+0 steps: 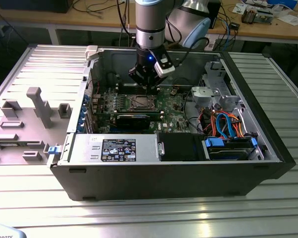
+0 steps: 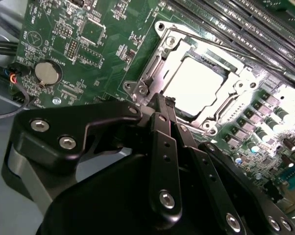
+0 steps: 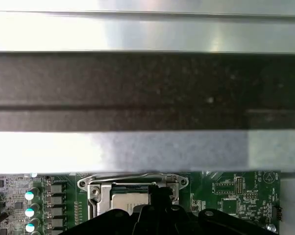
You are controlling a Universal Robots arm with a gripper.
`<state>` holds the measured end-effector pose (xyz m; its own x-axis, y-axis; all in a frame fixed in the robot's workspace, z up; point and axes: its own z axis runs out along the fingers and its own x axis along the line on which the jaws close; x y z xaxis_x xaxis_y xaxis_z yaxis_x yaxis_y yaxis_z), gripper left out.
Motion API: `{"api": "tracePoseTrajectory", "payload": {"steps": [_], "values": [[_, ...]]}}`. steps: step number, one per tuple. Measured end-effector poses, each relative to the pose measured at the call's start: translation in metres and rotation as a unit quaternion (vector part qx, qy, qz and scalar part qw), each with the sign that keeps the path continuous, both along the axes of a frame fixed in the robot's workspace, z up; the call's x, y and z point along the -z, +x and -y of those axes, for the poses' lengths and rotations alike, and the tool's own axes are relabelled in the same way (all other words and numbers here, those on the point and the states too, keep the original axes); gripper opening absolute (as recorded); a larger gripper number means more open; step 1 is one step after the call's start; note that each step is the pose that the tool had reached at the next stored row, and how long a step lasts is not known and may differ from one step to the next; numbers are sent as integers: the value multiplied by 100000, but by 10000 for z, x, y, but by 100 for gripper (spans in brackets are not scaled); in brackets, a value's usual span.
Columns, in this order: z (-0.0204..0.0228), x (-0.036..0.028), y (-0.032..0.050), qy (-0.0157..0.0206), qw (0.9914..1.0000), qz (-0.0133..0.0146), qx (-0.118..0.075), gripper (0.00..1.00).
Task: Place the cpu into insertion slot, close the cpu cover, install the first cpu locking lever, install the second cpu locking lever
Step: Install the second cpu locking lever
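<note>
Silver ribbed metal forms the counter [image 1: 35, 54] on which an open computer case [image 1: 268, 148] lies on its side. In the exterior view the arm hangs straight down into the case, its pincer [image 1: 145, 85] just above the insertion slot [image 1: 139, 102] on the green motherboard [image 1: 176, 111]. A grey fixture block [image 1: 37, 106] stands on the counter towards the exterior view's left, well apart from the work.

In the second wrist view the pincer [image 2: 165, 108] has its black fingers pressed together, pinching nothing, the tips just beside the socket's near edge. The cpu [image 2: 196, 84] lies flat inside the insertion slot [image 2: 159, 27], its pale top glaring under the light. The cpu cover [image 2: 238, 95] appears to lie down over it as a thin frame around the chip; whether either locking lever is latched I cannot tell.

In the first wrist view the pincer [image 3: 157, 196] sits directly against the socket's edge, with the cpu [image 3: 128, 200] partly behind it.

Judgement: placement looks done and the cover closed; the lever stage is in hand. That calls for a firm, accurate push on a thin wire lever, with no contact on the chip
</note>
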<state>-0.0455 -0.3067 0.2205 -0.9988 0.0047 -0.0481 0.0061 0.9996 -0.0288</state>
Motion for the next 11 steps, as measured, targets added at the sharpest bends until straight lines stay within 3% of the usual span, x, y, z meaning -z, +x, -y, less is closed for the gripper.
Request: {"api": "tracePoseTrajectory", "payload": {"steps": [4, 8, 11], "values": [[62, 0, 0, -3, 100000, 1, -2, 11], [64, -8, 0, -133, 100000, -1, 1, 11], [63, -75, 0, -256, 100000, -2, 1, 11]]}}
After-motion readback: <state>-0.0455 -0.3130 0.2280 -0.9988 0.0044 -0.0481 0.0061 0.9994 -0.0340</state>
